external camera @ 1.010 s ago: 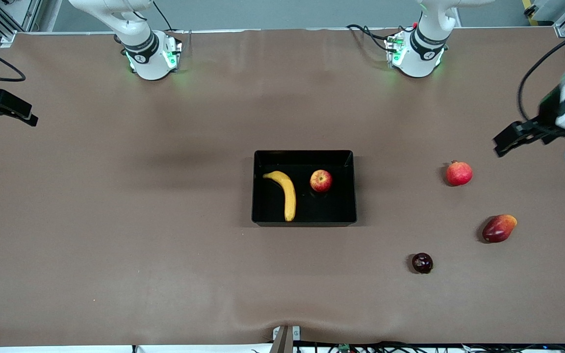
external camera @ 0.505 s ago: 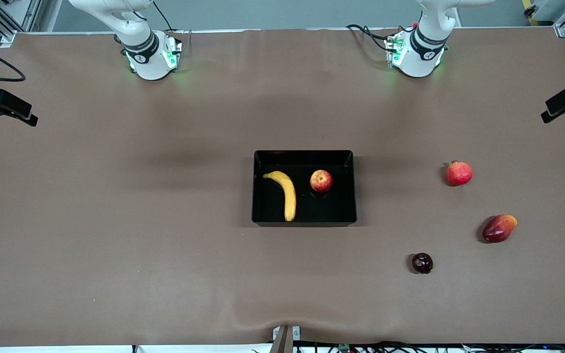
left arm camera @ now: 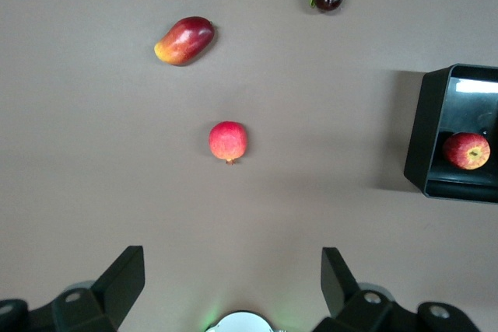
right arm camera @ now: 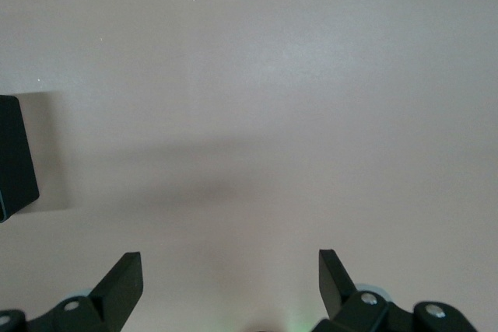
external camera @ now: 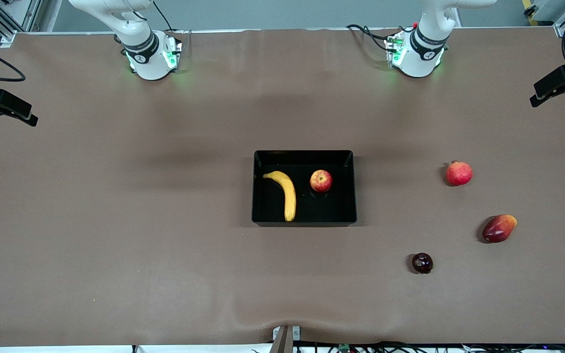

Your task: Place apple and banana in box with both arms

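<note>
Banana and apple are seen lying side by side in the box. Left gripper and right gripper are held spread, empty, at the table's ends.

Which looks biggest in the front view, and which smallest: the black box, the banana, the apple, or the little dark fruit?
1. The box, by far the biggest.
2. The banana, long and curved.
3. The apple.
4. The dark fruit, a bit smaller than the apple.
</note>
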`<state>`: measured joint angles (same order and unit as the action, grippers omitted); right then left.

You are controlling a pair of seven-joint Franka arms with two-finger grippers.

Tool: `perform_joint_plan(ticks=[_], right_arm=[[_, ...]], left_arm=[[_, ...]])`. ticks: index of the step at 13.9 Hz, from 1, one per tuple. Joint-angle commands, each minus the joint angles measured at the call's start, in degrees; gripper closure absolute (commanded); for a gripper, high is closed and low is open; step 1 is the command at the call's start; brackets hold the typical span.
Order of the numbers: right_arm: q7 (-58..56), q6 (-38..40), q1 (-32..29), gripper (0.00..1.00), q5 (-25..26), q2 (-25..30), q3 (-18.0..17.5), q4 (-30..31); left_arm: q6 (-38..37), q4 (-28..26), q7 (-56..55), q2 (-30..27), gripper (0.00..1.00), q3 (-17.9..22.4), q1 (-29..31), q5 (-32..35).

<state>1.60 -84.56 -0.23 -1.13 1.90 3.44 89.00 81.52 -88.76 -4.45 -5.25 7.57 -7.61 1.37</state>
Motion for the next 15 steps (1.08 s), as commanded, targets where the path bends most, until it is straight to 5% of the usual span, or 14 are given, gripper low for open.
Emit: perform_joint_plan(ticks=[1, 15], right_arm=[[-0.81, 0.54, -0.39, 0.0, -0.01, -0.32, -0.19, -1.11], [-0.81, 0.54, -0.48, 0.0, -0.01, -0.32, -0.19, -1.11]], left_arm=[[-0.31, -2.21, 1.02, -2.57, 0.0, -0.18, -0.04, -0.49], [-0.58, -1.59, 0.67, -2.84, 0.0, -12.05, 11.83, -0.57]])
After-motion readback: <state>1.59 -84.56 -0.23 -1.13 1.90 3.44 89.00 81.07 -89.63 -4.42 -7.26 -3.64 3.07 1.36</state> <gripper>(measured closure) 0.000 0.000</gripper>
